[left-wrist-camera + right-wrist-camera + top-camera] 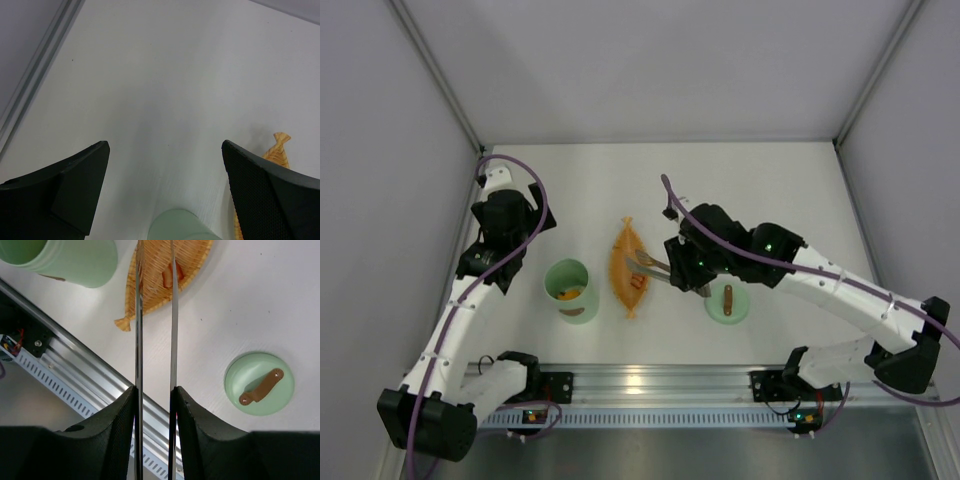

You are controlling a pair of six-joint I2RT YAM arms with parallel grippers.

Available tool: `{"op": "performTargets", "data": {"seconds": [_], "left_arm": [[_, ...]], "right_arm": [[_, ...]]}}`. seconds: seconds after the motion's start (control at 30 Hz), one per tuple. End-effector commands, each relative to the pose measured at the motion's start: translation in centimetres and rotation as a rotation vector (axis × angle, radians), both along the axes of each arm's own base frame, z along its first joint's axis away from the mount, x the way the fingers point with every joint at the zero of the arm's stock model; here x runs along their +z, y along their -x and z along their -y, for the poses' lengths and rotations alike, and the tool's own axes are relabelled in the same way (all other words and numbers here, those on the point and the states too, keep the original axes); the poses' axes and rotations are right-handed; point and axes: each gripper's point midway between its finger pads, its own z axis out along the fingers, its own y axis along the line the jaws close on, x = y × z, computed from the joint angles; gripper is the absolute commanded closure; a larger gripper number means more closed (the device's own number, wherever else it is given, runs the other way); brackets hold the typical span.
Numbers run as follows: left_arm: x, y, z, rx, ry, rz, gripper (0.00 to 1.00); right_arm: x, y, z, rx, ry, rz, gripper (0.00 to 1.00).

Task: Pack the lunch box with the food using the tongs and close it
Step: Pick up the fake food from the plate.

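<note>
My right gripper (154, 389) is shut on the silver tongs (138, 315), one fingertip pressing each slim arm. The arms stay slightly apart and reach out over the orange leaf-shaped dish (150, 290). Small orange-brown food chunks (172, 275) lie in that dish by the right tong arm. The pale green lunch box (568, 288) stands uncovered left of the dish, with a bit of orange food (568, 293) inside. Its round green lid (259, 384) with a brown bar handle lies flat on the table, right of the tongs. My left gripper (165, 145) hangs open and empty just behind the lunch box (180, 225).
An aluminium rail (640, 385) runs along the near table edge, under the right wrist. Grey walls close the table at the back and both sides. The dish's tail tip (281, 137) shows beside my left gripper's right finger.
</note>
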Motion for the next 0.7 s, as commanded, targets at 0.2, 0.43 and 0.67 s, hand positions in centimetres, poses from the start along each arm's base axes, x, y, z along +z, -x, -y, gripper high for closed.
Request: {"op": "performTargets", "data": {"seconds": [0.2,0.43,0.67], "left_arm": [[1.9,-0.5,-0.1,0.011,0.013,0.052,0.01],[2.0,-0.4,-0.3,0.016,0.008,0.053,0.01],[1.9,-0.4,-0.2,0.014,0.008,0.048,0.01]], "right_arm": [[-3.7,-2.1,-1.6,-0.019,0.043,0.011,0.61],[-4.6,-3.0,-2.4,-0.007,0.074,0.023,0.6],[-5.2,-3.7,-2.6,-0.012,0.109,0.036,0.6]]}}
